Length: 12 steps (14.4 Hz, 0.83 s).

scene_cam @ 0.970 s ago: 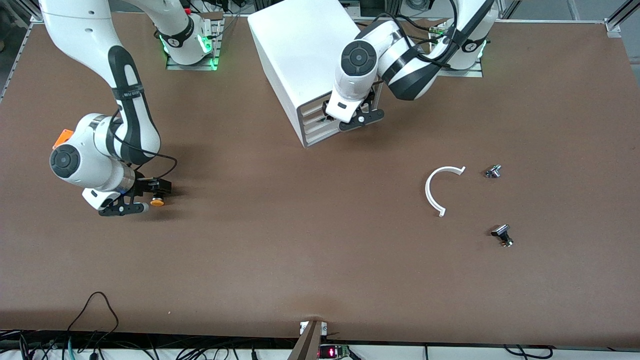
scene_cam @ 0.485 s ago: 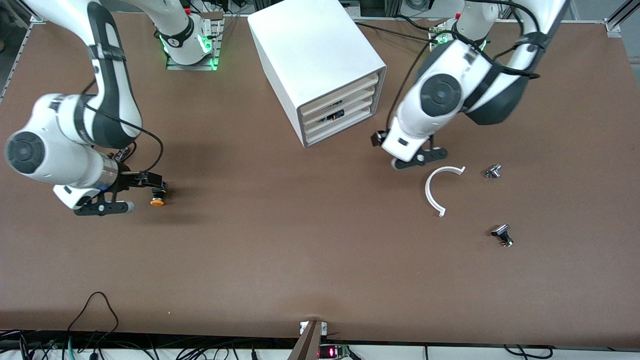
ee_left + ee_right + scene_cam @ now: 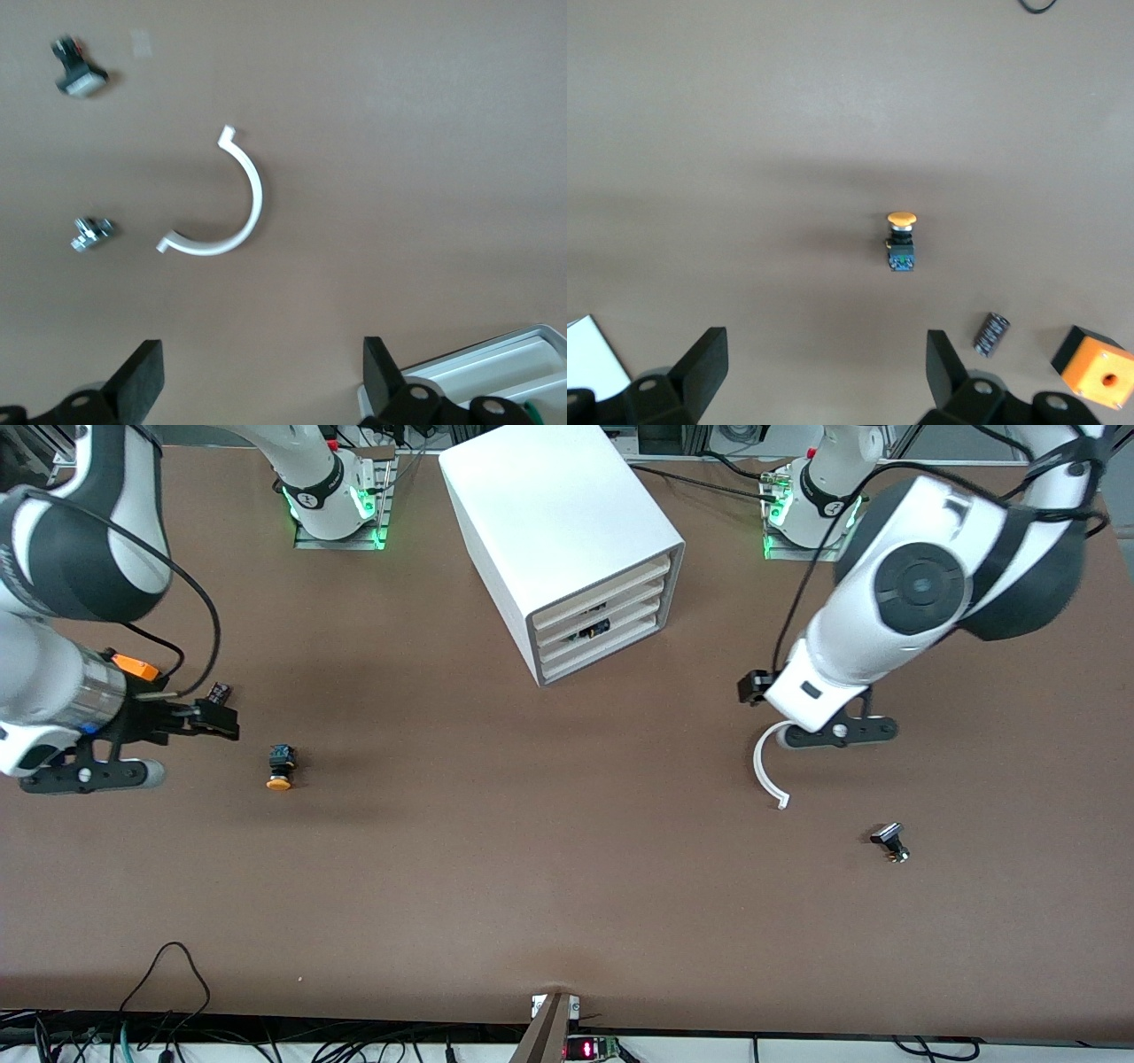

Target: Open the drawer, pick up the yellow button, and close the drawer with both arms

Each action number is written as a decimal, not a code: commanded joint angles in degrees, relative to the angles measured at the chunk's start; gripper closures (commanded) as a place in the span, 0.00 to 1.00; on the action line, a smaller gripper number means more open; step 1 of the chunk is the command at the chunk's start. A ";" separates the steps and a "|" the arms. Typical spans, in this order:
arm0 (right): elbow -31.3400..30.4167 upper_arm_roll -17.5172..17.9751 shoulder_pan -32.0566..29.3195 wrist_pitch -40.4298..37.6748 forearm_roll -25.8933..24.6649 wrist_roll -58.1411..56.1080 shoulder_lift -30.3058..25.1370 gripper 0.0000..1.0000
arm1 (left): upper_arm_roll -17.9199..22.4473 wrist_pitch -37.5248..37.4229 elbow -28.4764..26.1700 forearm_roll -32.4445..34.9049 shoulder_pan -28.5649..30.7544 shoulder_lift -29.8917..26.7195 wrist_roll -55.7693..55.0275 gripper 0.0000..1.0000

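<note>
Right hand [image 3: 182, 744] hangs open at the frame's left edge, button [image 3: 280, 767] lying free on the table [image 3: 532, 868]; left hand [image 3: 802, 713] open over the white arc [image 3: 767, 766].

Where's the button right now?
The button lies on the table toward the right arm's end, free of the open right pincer, with a small black cylinder farther from the camera.

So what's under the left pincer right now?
The white arc on bare table, with a small silver knob beside it. In the front view the arm hides that knob.
</note>
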 commanded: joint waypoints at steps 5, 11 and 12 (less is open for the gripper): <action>11.53 -1.11 -0.66 -8.73 -0.77 3.25 0.97 0.01 | 0.55 -14.39 12.45 0.95 3.32 -0.30 16.43 0.01; 12.67 22.23 -21.46 -10.32 -5.23 7.04 -2.88 0.01 | 26.78 -3.20 -4.81 -13.79 -6.75 -17.24 35.52 0.01; 12.33 26.54 -24.11 -10.23 -7.16 8.44 -3.68 0.01 | 30.23 0.06 -7.98 -14.08 -8.53 -19.44 36.67 0.01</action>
